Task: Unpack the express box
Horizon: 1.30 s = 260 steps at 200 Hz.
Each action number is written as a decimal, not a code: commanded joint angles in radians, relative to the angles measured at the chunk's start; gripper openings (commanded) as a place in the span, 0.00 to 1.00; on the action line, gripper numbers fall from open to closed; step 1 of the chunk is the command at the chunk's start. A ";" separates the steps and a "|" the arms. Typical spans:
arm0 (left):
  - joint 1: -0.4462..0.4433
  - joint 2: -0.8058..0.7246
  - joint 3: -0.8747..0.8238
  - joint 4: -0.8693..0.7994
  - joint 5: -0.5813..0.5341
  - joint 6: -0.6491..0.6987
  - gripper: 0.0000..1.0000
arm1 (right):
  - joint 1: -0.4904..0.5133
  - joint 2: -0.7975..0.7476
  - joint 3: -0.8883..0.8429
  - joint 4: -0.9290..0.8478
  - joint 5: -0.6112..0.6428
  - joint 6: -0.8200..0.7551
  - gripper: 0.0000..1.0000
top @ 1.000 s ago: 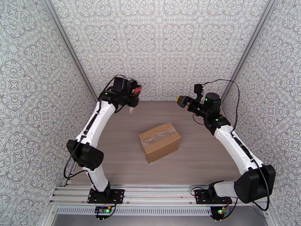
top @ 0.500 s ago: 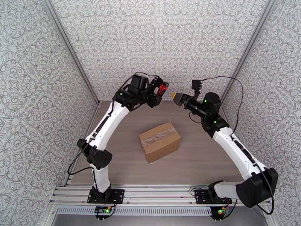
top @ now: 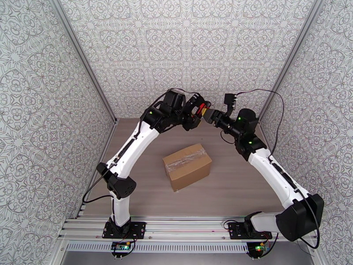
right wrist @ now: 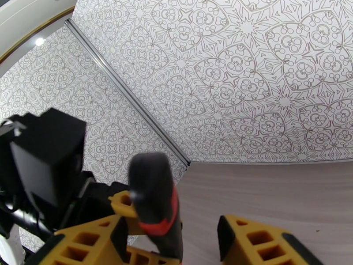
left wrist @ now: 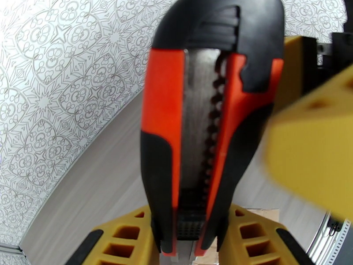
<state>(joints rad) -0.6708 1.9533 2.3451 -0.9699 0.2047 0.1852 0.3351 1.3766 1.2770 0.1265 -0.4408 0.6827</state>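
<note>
From above, the express box (top: 187, 166) sat shut in the middle of the table (top: 247, 186), clear tape (top: 185, 159) along its top seam, and neither of my arms touched it. Both arms reached toward 12 o'clock of the box and met high over the far edge. My left gripper (top: 197, 112) carried the red-and-black utility knife (top: 201, 106). My right gripper (top: 208, 114) sat just beside it at 3 o'clock.

Through my left wrist camera, the utility knife (left wrist: 194, 129) stood up the centre toward 12 o'clock, its toothed slider track facing the lens. My left gripper (left wrist: 189, 239) was clamped on its lower end, with one yellow finger (left wrist: 119, 237) at 7 o'clock and the other at 5 o'clock. A blurred yellow finger of my right gripper (left wrist: 313, 146) pressed in close at 3 o'clock.

Through my right wrist camera, my right gripper (right wrist: 174, 241) had its jaws apart. The knife's (right wrist: 152, 191) black end rose between them, close against the 7 o'clock finger (right wrist: 88, 244). A clear gap lay before the 5 o'clock finger. A yellow finger of my left gripper (right wrist: 122, 202) showed just behind the knife.
</note>
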 commanded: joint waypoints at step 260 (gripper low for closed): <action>-0.054 -0.058 -0.127 0.044 -0.050 0.076 0.48 | 0.009 -0.027 -0.017 0.037 0.034 -0.040 0.05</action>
<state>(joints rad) -0.7456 1.9514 2.2982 -0.9676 0.1051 0.2626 0.3397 1.3804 1.2503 0.1501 -0.4332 0.6579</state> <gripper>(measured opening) 0.473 0.206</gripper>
